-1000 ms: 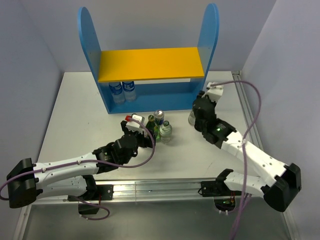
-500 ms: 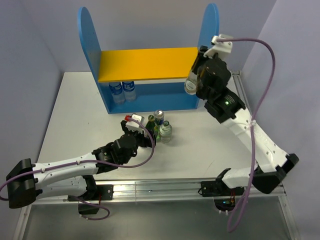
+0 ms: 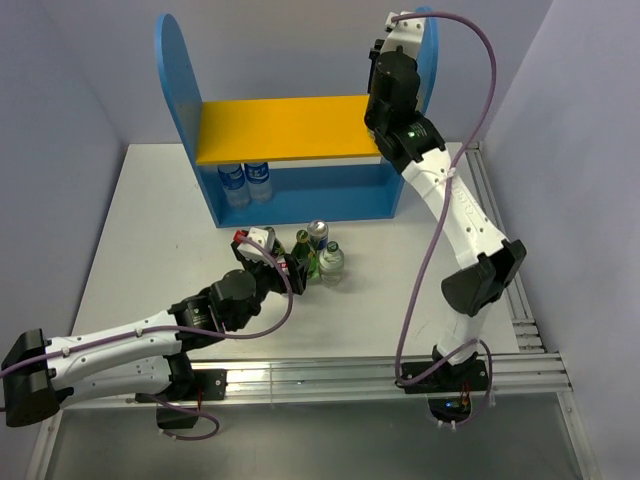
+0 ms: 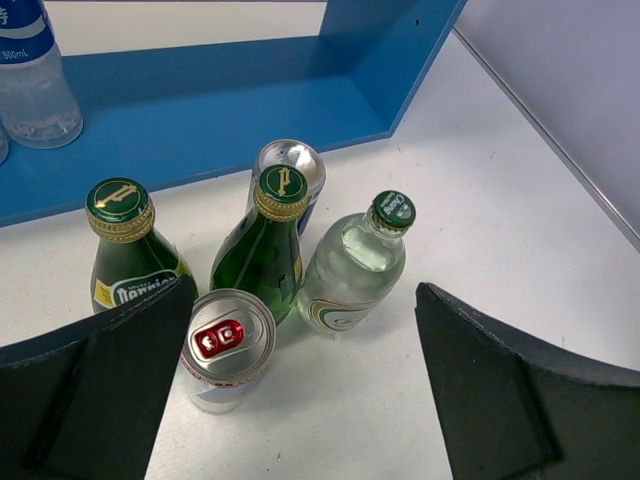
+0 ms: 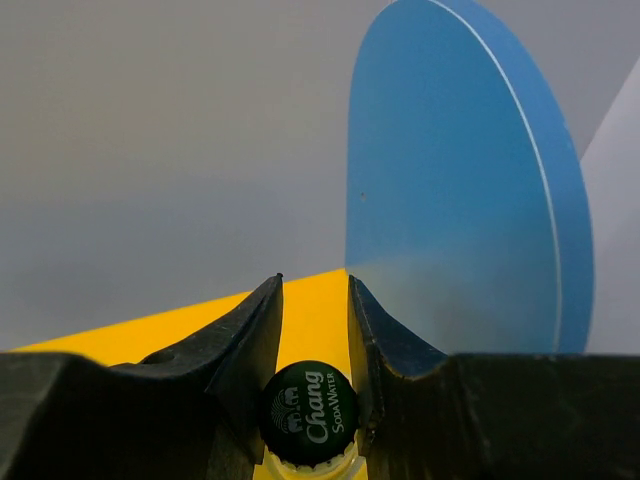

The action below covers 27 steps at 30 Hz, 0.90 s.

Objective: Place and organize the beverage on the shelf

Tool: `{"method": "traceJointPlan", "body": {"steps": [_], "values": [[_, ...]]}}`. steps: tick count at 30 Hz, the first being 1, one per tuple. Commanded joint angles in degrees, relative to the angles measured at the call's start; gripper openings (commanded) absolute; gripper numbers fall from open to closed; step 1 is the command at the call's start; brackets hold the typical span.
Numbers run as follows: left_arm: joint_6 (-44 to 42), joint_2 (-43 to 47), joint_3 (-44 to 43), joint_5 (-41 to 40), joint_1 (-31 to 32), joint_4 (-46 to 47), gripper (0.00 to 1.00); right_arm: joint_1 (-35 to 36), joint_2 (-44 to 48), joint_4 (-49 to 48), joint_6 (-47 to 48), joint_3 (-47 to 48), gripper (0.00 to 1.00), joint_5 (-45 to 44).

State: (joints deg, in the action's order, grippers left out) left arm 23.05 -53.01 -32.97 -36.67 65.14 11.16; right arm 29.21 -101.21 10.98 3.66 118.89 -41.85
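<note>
My right gripper (image 5: 313, 300) grips the clear bottle (image 5: 310, 412) upright over the right end of the yellow upper board (image 3: 280, 128), which lies straight below, beside the blue side panel (image 5: 450, 180). My left gripper (image 4: 300, 335) is wide open, near the other drinks (image 4: 262, 245).

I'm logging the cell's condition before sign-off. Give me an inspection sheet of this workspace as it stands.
Surface: white table, no spills seen.
Job's things: shelf, visible part of its yellow board bare. Upright on the table in front of it are the left green bottle, middle green bottle, front can, back can and clear bottle.
Clutter: water bottles on the shelf's lower level.
End effectors: left end effector open near the group; right end effector shut on a capped bottle over the yellow board's right end.
Cables: purple cable arcs off the right arm; left arm's cable loops alongside.
Surroundings: plain walls, metal rail.
</note>
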Motion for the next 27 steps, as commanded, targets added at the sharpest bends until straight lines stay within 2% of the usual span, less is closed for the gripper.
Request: {"method": "traceJointPlan", "body": {"steps": [1, 6, 17, 23, 24, 25, 26, 27], "values": [[-1.0, 0.6, 0.2, 0.8, 0.3, -0.3, 0.99, -1.3, -0.8, -7.7, 3.3, 7.1, 0.0, 0.5], [-0.9, 0.5, 0.7, 1.0, 0.3, 0.4, 0.99, -3.2, -2.9, -10.8, 3.0, 4.6, 0.0, 0.4], [-0.2, -1.4, 0.5, 2.4, 0.3, 0.5, 0.99, -5.0, -3.3, -25.5, 5.7, -6.4, 0.0, -2.2], [0.2, -0.9, 0.2, 2.5, 0.3, 0.0, 0.99, -5.4, -3.9, -25.2, 4.2, -7.3, 0.01, -4.2], [0.3, -0.7, 0.3, 2.6, 0.3, 0.1, 0.99, -5.4, -3.6, -25.2, 3.9, -7.6, 0.13, -4.3], [0.3, -0.7, 0.3, 2.7, 0.3, 0.1, 0.99, -5.4, -2.9, -25.2, 3.5, -8.7, 0.5, -4.3], [0.4, -0.6, 0.3, 2.7, 0.3, -0.1, 0.99, -5.3, -2.4, -26.0, 3.5, -9.4, 0.68, -4.3], [0.5, -0.6, 0.3, 3.0, 0.3, 0.1, 0.99, -5.4, -2.0, -26.3, 3.6, -10.5, 0.93, -4.3]]}}
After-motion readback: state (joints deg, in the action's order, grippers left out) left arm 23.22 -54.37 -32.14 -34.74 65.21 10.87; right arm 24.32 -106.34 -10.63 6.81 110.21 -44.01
